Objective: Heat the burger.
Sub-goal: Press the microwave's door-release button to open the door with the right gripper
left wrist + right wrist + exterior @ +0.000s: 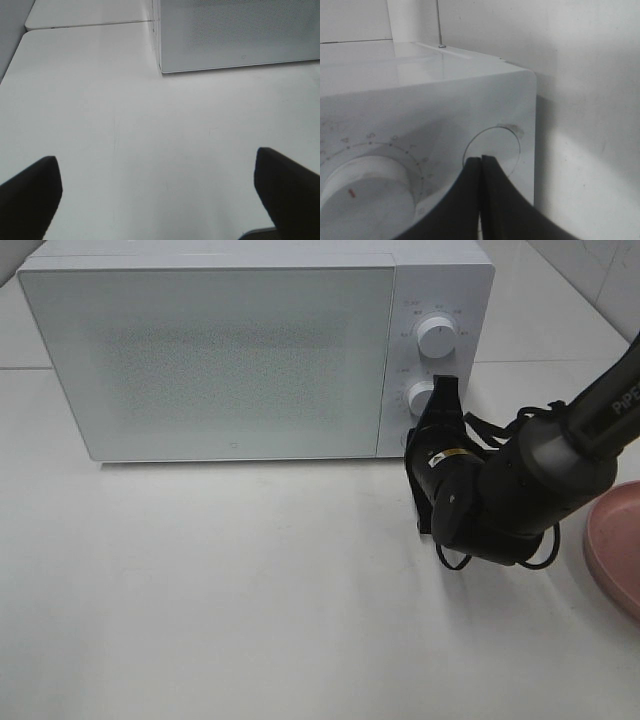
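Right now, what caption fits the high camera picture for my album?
Closed black right gripper points at the shut boxy white microwave's dial panel; a flat pink plate peeks in.

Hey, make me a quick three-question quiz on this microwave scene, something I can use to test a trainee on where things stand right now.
1. True or false: the microwave door stands open.
2. Pick one: the shut tips of the right gripper are right in front of A) the upper dial, B) the round button on the control panel, C) the pink plate.
3. Fill the gap: the left gripper hangs over the bare table with its jaws ____.

Key: 1 false, the door is closed; 2 B; 3 open.
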### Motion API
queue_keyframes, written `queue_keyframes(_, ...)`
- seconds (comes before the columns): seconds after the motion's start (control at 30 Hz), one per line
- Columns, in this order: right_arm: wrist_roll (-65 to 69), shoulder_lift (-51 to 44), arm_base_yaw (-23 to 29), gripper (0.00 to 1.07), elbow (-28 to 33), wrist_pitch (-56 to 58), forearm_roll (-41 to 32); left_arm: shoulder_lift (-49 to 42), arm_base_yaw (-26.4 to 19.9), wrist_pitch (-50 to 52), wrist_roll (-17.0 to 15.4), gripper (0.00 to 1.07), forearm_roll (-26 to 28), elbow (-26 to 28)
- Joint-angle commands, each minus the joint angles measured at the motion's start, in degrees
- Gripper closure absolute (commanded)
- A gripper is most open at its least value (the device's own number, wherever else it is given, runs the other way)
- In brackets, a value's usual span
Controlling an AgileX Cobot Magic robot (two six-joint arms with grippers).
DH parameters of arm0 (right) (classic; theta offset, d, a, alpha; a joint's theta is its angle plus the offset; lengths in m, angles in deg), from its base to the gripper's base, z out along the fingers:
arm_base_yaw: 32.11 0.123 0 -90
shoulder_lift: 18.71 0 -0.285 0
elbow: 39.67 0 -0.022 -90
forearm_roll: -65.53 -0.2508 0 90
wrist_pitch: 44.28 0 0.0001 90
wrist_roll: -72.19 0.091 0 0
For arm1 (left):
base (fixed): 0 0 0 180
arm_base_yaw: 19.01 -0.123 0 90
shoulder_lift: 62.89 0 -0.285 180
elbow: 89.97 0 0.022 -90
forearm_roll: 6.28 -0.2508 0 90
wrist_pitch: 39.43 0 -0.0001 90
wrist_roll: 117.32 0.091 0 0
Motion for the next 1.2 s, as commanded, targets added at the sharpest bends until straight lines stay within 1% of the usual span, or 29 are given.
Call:
queue_keyframes(0.03, 0.29, 1.2, -0.34, 1.07, -1.26, 1.03, 0.86, -0.63, 0.34, 0.52, -0.52, 0.09, 0.17, -0.17)
queue_keyframes(0.23, 0.29, 2.46, -0.97, 1.07, -2.41, 0.57, 1.09, -0.63, 0.34, 0.52, -0.52, 0.09, 0.17, -0.17)
queue_keyframes(0.3, 0.06, 2.46, -1.6, 1.07, -2.81, -2.18, 1.49, -0.63, 0.34, 0.52, -0.52, 0.09, 0.17, -0.17)
queue_keyframes(0.6, -0.63, 2.52, -2.29, 1.07, -4.41, -4.07, 2.06, -0.63, 0.34, 0.52, -0.52, 0.09, 0.17, -0.17)
queue_keyframes(0.67, -0.63, 2.58, -3.5, 1.07, -5.5, -5.33, 2.52, -0.63, 0.34, 0.52, -0.52, 0.09, 0.17, -0.17)
queue_keyframes(0.8, -0.8, 2.58, -3.67, 1.07, -6.65, -5.79, 2.46, -0.63, 0.34, 0.52, -0.52, 0.09, 0.17, -0.17)
queue_keyframes(0.93, -1.72, 3.9, -4.3, 1.07, -8.54, -10.6, 2.58, -0.63, 0.34, 0.52, -0.52, 0.09, 0.17, -0.17)
queue_keyframes(1.2, -1.72, 4.58, -4.93, 1.07, -11.63, -11.23, 3.67, -0.63, 0.34, 0.52, -0.52, 0.09, 0.17, -0.17)
